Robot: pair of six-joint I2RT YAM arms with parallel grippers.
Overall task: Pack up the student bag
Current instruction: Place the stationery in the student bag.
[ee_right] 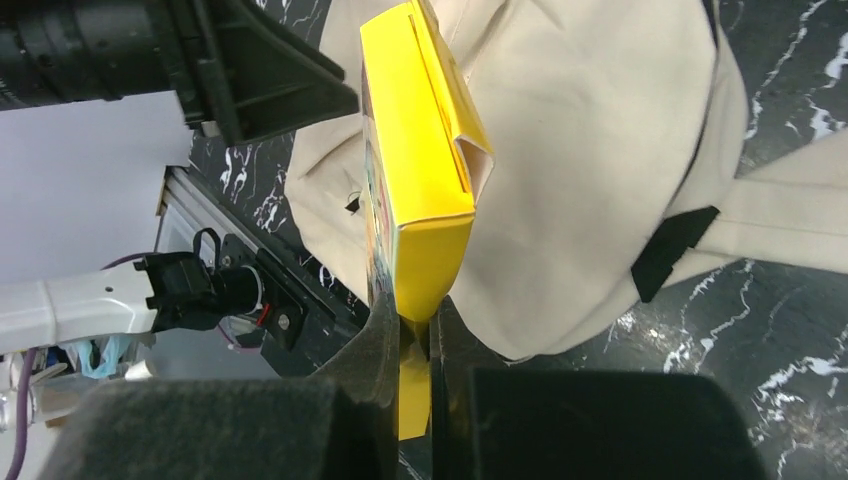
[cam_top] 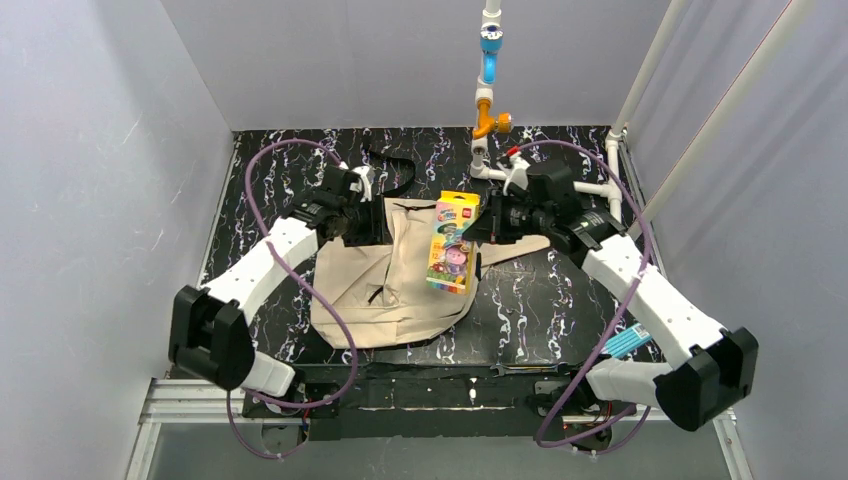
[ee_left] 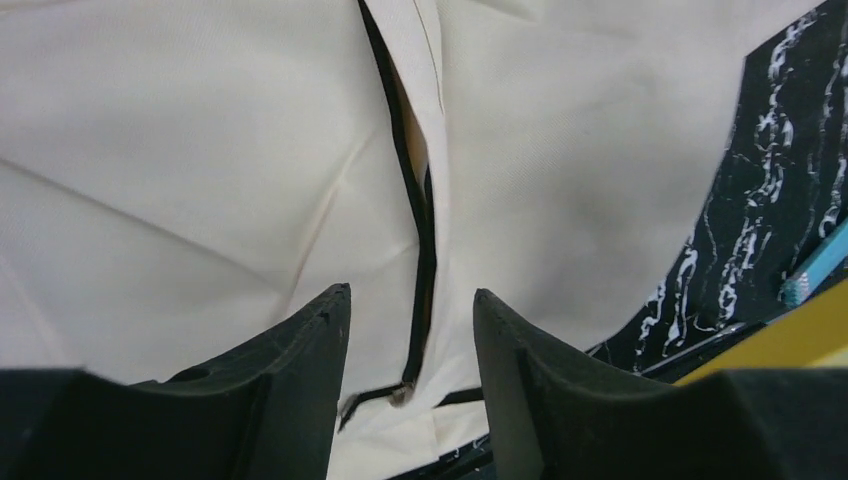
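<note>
My right pincer (ee_right: 415, 318) clamps the yellow box (ee_right: 415, 130), its long axis pointing ahead over the student bag (ee_right: 590, 150); my left pincer (ee_left: 410, 293) gapes, empty.

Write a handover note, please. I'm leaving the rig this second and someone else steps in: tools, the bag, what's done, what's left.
Left tool: open, holding nothing, poised over the student bag with the zip between its fingers.
Right tool: shut on the right long side of a yellow box with a cartoon front, held above the bag's upper part.
Bag: lying flat on the table, zip apparently parted a little.
Done: box picked up and brought over the bag.
Left: widen the opening, slide the box in, release. Whether anything is already inside cannot be seen.
</note>
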